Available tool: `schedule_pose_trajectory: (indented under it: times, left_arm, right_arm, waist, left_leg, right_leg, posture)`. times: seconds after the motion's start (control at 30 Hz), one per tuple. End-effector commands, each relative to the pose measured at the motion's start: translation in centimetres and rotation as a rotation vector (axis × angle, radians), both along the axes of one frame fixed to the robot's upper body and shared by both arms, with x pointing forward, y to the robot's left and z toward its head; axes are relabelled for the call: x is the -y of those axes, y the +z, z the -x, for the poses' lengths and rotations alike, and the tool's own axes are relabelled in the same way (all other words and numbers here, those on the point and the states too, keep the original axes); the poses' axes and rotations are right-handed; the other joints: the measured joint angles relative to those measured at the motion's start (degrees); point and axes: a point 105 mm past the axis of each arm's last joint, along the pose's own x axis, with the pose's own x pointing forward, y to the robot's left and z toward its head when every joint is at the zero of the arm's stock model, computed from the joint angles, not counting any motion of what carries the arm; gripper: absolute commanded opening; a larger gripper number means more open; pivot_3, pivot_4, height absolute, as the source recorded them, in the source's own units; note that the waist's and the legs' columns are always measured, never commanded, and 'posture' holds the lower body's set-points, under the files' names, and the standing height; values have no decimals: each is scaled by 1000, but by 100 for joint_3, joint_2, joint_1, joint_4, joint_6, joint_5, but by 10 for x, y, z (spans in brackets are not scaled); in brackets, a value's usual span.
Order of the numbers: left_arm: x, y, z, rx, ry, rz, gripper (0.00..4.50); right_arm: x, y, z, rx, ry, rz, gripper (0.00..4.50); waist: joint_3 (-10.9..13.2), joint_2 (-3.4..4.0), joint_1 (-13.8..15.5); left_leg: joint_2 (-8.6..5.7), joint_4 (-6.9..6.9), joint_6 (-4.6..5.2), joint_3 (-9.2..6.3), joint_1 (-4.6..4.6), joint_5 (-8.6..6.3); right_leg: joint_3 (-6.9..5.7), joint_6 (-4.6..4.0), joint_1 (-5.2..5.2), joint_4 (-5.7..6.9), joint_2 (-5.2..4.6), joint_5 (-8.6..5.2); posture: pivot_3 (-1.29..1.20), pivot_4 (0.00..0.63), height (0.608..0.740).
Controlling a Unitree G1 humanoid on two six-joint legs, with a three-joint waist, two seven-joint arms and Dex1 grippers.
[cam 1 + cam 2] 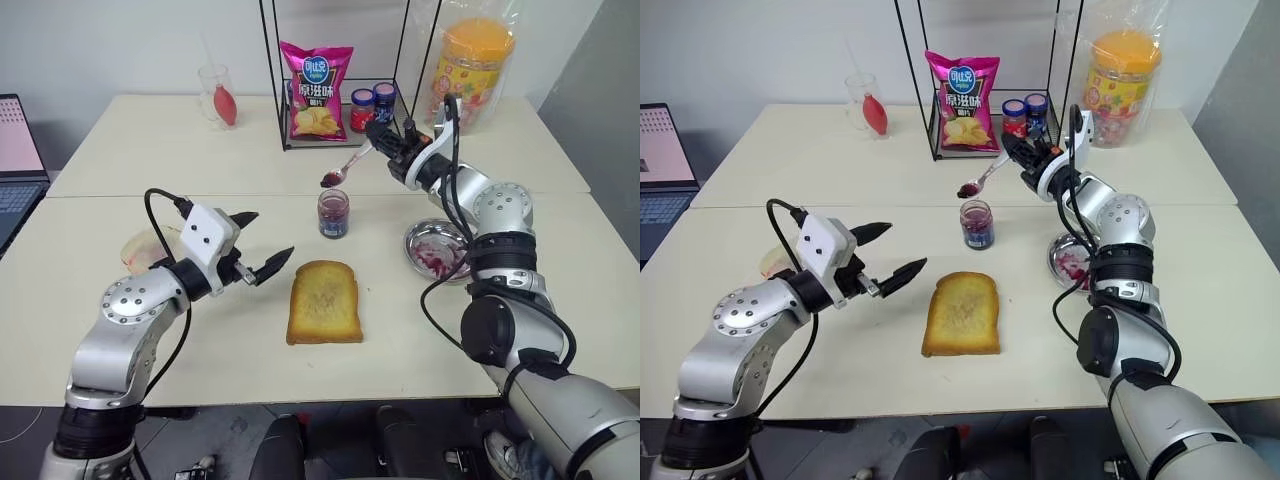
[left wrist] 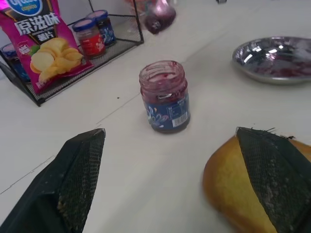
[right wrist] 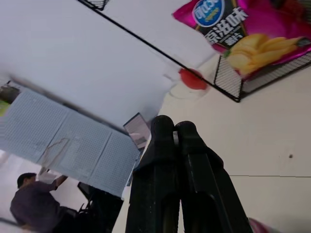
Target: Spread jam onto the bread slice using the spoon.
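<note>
Right gripper (image 1: 385, 142), jaws pinching the spoon (image 1: 345, 168), holds jam (image 1: 330, 180) above the jar (image 1: 333, 214). Bread (image 1: 323, 301) lies at jar's six o'clock. Left gripper (image 1: 258, 245) spread. Next: carry spoonful down, smear.

The pale worktop (image 1: 200, 160) is made of sections pushed together, a seam running across it. Near the front lies the golden bread slice (image 1: 324, 301). Just behind it stands an open glass jar (image 1: 333, 213) of jam (image 2: 164, 95). To the right sits a smeared metal dish (image 1: 436, 249). A paler slice (image 1: 145, 246) lies at the left. Farther back stand a black wire rack (image 1: 340, 120), a clear cup (image 1: 216, 94) and a bagged yellow-lidded tub (image 1: 472, 70).
</note>
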Motion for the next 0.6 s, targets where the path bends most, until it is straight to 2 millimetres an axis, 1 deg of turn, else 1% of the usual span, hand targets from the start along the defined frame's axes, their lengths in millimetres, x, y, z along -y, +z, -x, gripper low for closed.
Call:
schedule_pose_trajectory:
  times: [0.03, 0.2, 0.33, 0.47, 0.53, 0.6]
  left_arm:
    - [-3, 9, 24, 20, -65, -25, 4500]
    - [-13, -11, 43, -57, -68, -73, 4500]
    - [-13, -17, 49, -71, -78, -91, 4500]
    - [-8, -23, 58, -79, -107, -102, 4500]
    - [-6, -24, 61, -84, -113, -100, 4500]
    - [-7, -26, 62, -92, -114, -103, 4500]
  right_arm:
    - [-7, 17, 38, 106, 91, 17, 23]
    - [-15, 2, 62, 117, 119, 66, 23]
    - [-23, -11, 70, 102, 126, 84, 23]
    - [-38, -41, 85, 64, 176, 140, 23]
    - [-43, -53, 90, 56, 195, 161, 23]
    - [-46, -60, 92, 57, 206, 177, 23]
  waist:
    - [0, -1, 0]
    - [0, 0, -5]
    - [0, 0, -12]
    - [-3, -3, -14]
    - [-2, -2, -14]
    - [-2, -2, -14]
  left_leg:
    - [5, 0, 0, -2, -3, 0]
    - [6, 4, 1, -2, 0, 0]
    - [10, 6, 6, -1, 2, 4]
    - [14, 5, 9, -1, 4, 6]
    - [15, 2, 8, -1, 4, 5]
    - [16, 1, 8, -1, 3, 5]
  right_leg:
    - [-2, -1, -1, -1, 1, 0]
    - [0, -6, 0, 0, 4, -4]
    - [0, -17, 0, 2, 10, -12]
    - [1, -17, 0, 0, 14, -13]
    - [1, -24, 0, -1, 14, -15]
    - [0, -24, -2, -1, 14, -16]
  posture:
    - [0, 150, 740]
    - [0, 150, 740]
    - [0, 150, 740]
    - [0, 150, 740]
    - [0, 150, 740]
    - [0, 150, 740]
